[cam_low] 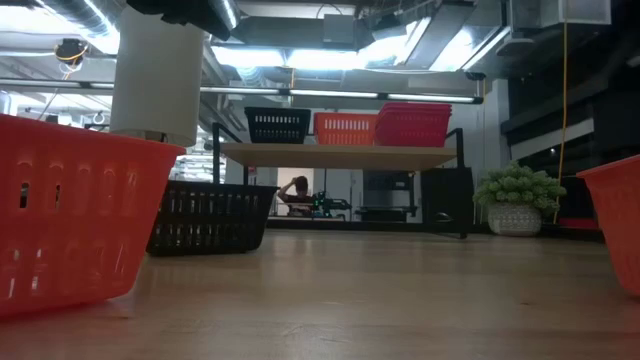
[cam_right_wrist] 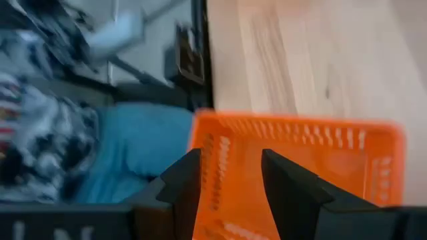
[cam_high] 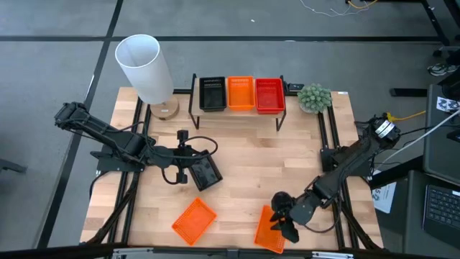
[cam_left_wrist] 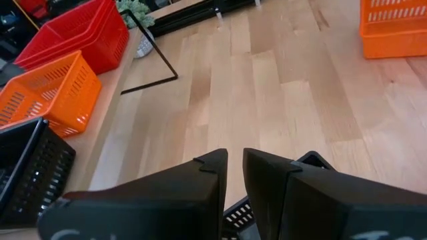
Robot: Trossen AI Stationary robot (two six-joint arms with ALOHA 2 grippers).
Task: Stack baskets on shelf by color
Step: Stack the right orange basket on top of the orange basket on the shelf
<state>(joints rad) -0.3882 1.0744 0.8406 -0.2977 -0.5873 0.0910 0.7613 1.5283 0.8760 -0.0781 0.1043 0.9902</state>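
Left gripper hovers empty above the black basket; right gripper, fingers apart, moves above an orange basket.

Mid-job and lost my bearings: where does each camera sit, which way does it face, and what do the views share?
High: overhead, straight down on the table; both arms, left gripper, right gripper.
Low: tabletop height, facing the shelf; left gripper visible at the top edge.
Left wrist: looks past its fingers toward the shelf baskets, a black basket under the fingers.
Right wrist: fingers over an orange basket at the table edge.
Shared: high and low both show the black, orange, red stacks.
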